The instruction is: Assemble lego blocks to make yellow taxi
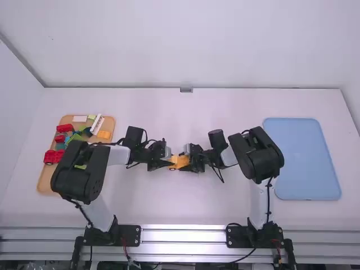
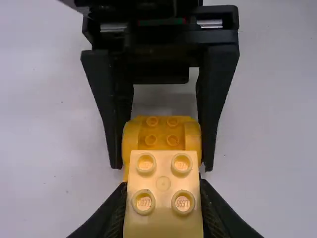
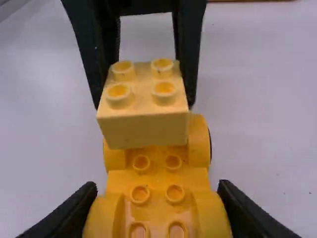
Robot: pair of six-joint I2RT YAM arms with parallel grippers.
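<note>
Over the left-arm end of the yellow car base (image 3: 157, 179), the left gripper (image 3: 144, 103) pinches the pale block (image 2: 163, 192), fingers parted to its width, while the right gripper (image 2: 162, 167) clamps the base's opposite end, its length running between them.

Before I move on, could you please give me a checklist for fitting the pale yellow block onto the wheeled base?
1. Block gripped: ok, between the left jaws.
2. Base steadied: ok, between the right jaws.
3. Block's studs facing up: ok.
4. Block square over base: cannot tell; it looks centred in the left wrist view, slightly off to one side in the right.
5. Block pressed fully home: cannot tell, underside hidden.
6. Left jaws clear of block: not ok, closed on it.
</note>
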